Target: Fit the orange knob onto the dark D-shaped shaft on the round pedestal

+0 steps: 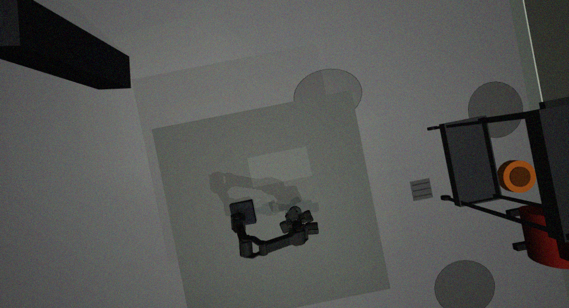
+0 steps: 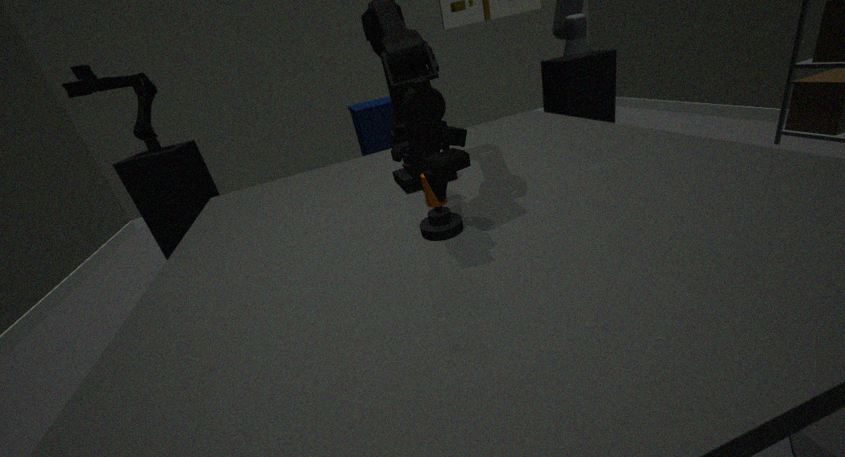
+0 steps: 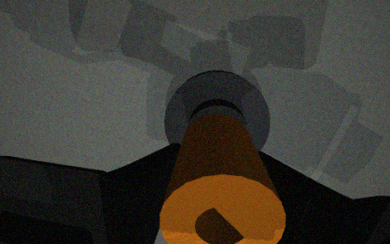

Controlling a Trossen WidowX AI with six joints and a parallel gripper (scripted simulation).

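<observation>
My gripper (image 2: 435, 180) (image 3: 216, 155) (image 1: 297, 222) is shut on the orange knob (image 2: 430, 192) (image 3: 220, 158) and holds it upright over the round dark pedestal (image 2: 442, 229) (image 3: 177, 109). In the wrist view the knob's top face shows its D-shaped hole (image 3: 216, 226), with the flat side toward the upper right. The knob's lower end sits right over the dark shaft (image 2: 438, 212) (image 3: 216, 103), of which only a short stub shows between knob and pedestal. I cannot tell whether the knob's bottom touches the shaft top. In the overhead view the arm hides knob and pedestal.
The grey table (image 2: 532, 312) carries the arm's base. Black boxes with other arms stand at the left (image 2: 166, 188) and back right (image 2: 579, 86). A blue box (image 2: 370, 126) stands behind the arm. A shelf rack (image 2: 813, 69) (image 1: 469, 162) stands off the table to the right.
</observation>
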